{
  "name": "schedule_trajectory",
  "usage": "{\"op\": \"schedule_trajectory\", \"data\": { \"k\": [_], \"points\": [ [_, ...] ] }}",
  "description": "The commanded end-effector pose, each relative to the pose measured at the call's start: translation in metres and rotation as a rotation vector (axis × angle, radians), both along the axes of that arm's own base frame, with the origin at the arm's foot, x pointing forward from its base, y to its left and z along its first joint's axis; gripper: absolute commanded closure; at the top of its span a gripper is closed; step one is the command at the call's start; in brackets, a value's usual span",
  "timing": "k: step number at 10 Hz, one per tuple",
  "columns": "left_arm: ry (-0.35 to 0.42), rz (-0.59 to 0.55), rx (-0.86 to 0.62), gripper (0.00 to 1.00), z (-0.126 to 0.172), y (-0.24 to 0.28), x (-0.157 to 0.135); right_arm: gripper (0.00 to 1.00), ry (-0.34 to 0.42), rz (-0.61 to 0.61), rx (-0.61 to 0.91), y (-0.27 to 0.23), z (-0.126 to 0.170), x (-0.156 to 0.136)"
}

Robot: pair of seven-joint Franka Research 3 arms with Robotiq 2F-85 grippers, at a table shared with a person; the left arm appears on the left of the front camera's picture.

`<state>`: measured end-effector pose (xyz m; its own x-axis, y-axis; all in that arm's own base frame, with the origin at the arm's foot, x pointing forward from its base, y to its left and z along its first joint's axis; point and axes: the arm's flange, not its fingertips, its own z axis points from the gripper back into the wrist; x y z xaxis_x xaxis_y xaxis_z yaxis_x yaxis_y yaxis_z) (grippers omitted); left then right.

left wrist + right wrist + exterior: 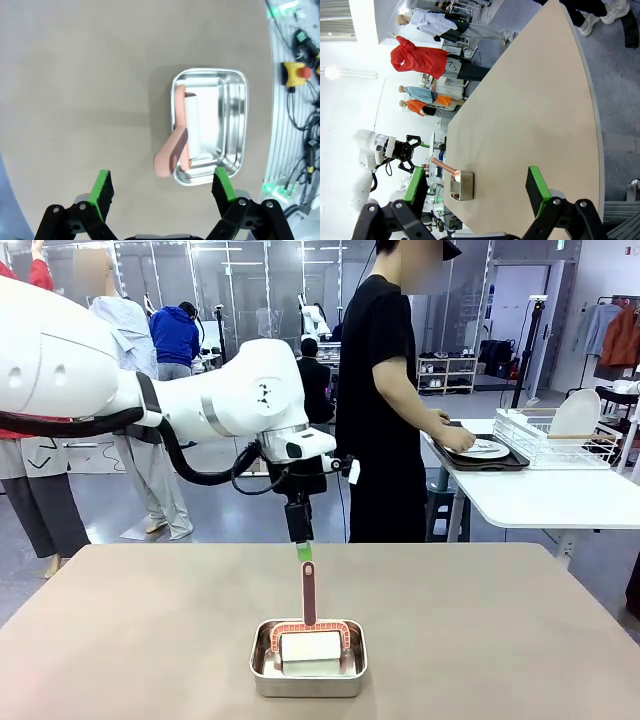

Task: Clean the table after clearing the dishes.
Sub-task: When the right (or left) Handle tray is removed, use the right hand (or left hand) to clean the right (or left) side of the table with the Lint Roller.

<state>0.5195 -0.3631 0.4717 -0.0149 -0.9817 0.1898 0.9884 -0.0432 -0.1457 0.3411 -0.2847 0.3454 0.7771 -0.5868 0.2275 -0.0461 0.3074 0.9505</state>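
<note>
The beige table (500, 640) carries a small steel pan (308, 660) near its front. In the pan lies a white cleaning pad (310, 648) whose pink handle (309, 595) stands upright. My left gripper (304, 548) hangs straight above the handle's tip, fingers pointing down. In the left wrist view the left gripper (163, 187) is open, with the handle (172, 150) ahead between its green pads, apart from them. My right gripper (476, 186) is open and holds nothing, off the table's side. A white plate on a dark tray (480, 450) lies on the side table under the person's hands.
The person (385, 400) stands at the far side, turned toward the small white table (540, 495) with its wire rack (560, 435) holding a plate. Cables and a red stop button (300, 72) lie beyond the table's near edge.
</note>
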Motion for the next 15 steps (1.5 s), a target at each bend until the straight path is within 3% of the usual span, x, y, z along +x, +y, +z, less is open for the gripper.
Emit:
{"op": "schedule_trajectory", "data": {
  "k": [1,8,11,15],
  "points": [
    [0.066,0.01,0.034,0.0,-0.007,-0.016,0.005,0.0,-0.002,-0.004,-0.007,0.002,0.002,-0.001],
    [0.177,-0.042,0.159,0.0,-0.048,-0.035,0.009,0.0,-0.002,-0.004,-0.007,0.002,0.002,-0.001],
    [0.184,-0.014,0.207,0.0,-0.054,-0.033,0.008,0.0,-0.002,-0.004,-0.007,0.002,0.002,-0.001],
    [0.221,0.0,0.173,0.0,-0.066,-0.034,0.003,0.0,-0.002,-0.004,-0.007,0.002,0.002,-0.001]
  ]
}}
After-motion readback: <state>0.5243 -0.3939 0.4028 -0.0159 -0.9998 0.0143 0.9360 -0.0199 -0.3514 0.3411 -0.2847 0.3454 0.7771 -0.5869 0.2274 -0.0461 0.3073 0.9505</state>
